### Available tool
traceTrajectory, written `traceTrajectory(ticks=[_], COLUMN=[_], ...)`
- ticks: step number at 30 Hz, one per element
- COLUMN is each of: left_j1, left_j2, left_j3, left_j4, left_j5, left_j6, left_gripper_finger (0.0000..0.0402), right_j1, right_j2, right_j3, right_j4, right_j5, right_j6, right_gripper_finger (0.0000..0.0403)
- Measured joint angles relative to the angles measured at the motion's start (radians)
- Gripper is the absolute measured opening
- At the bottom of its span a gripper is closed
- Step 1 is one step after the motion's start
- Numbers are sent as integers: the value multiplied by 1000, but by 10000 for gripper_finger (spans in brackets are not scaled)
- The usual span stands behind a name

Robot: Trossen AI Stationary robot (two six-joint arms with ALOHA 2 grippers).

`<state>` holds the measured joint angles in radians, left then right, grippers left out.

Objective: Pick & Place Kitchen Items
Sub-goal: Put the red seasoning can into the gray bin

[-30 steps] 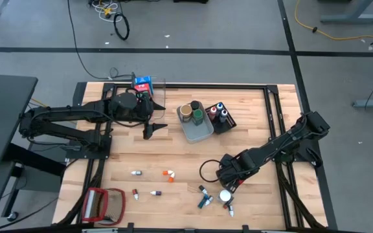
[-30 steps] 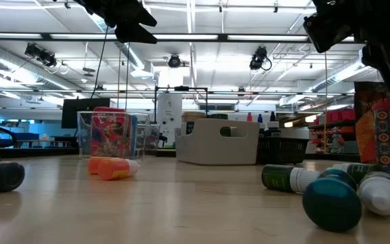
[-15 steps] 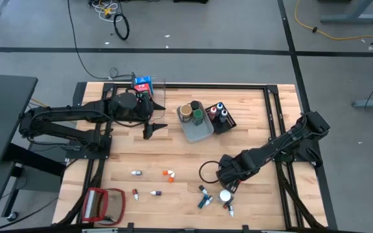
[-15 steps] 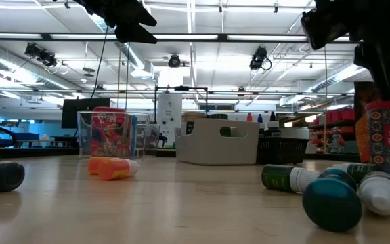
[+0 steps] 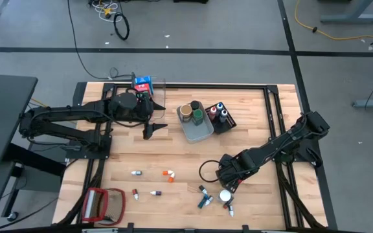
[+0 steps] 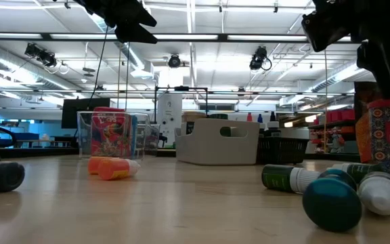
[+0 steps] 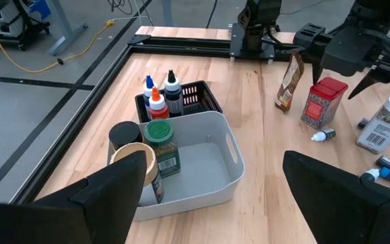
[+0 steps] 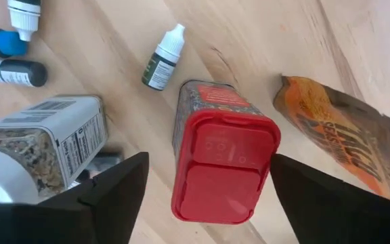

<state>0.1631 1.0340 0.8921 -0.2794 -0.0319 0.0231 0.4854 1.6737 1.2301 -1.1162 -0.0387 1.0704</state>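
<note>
Two dark arms work over a wooden table [image 5: 173,155] strewn with small kitchen items. At the right, the right end effector [image 8: 205,179] hangs low directly above a red-lidded tin [image 8: 221,166] that stands upright on the boards; its two fingers are spread wide to either side of the lid, holding nothing, and whether they touch the tin cannot be told. Just beside the tin stand an orange-and-brown pouch [image 8: 347,146] on one side and a clear spice jar [image 8: 42,139] with a printed label on the other, while a small white-capped dropper bottle [image 8: 162,57] lies near the tin's base. More tiny bottles [image 5: 206,196] lie scattered toward the table's front edge.

Farther back and to the left, the left end effector [image 5: 153,127] hovers in the air just short of a grey bin [image 7: 202,166], fingers fully apart and empty. Inside that bin stand a green-lidded jar [image 7: 161,146], a black-lidded jar [image 7: 124,133] and a tan-lidded tin [image 7: 135,166]. Touching the grey bin's far side, a black basket [image 7: 195,98] holds three small bottles with blue, red and black caps. A clear bin [image 5: 149,87] at the table's back left holds a blue carton [image 5: 142,83]. Two orange bottles [image 5: 168,175] and three other little bottles lie on the open boards near the front left, and a red-framed flat object [image 5: 105,204] sits at the front left corner.
</note>
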Motion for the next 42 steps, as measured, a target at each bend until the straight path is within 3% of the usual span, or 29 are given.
traceTrajectory(ticks=[14, 24, 33, 37, 42], left_j1=[0, 0, 0, 0, 0], left_j2=[0, 0, 0, 0, 0], left_j3=[0, 0, 0, 0, 0], left_j4=[1, -1, -10, -10, -10], left_j5=[0, 0, 29, 27, 26], left_j6=[0, 2, 18, 18, 18], left_gripper_finger=[355, 355, 355, 355, 355], right_j1=[-14, -13, -14, -14, -14], right_j2=[-3, 11, 43, 41, 41], right_j3=[-1, -3, -100, -99, -99], right_j4=[-9, 30, 85, 93, 116], right_j5=[-74, -27, -58, -59, -97], right_j6=[-38, -30, -8, -6, -16], right_gripper_finger=[327, 327, 326, 308, 248])
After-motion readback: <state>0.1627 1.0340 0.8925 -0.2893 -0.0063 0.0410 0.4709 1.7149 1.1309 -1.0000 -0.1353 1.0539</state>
